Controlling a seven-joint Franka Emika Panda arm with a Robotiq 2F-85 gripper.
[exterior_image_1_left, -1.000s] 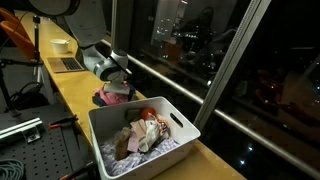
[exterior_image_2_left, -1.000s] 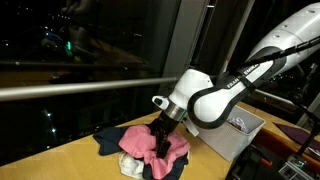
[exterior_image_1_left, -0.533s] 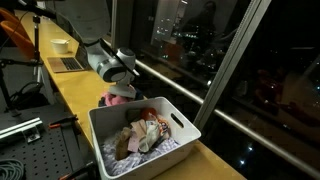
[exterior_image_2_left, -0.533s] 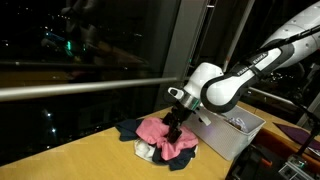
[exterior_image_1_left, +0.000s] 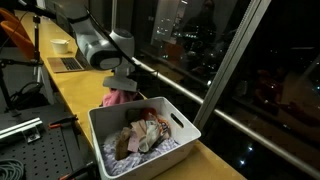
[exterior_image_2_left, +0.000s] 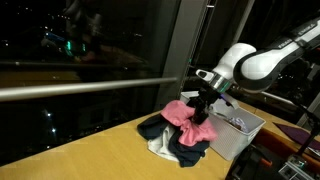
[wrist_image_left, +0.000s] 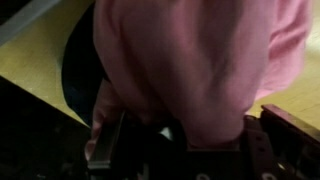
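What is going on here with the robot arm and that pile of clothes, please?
The Franka arm's gripper is shut on a pink garment, holding it partly up off a pile of dark clothes on the wooden table. Beside the pile stands a white bin with other clothes in it.

Pink cloth pinched in the gripper

The cloth fills most of the view, bunched between the two dark fingers at the bottom edge. A dark cloth shows at its left, over the yellow table.
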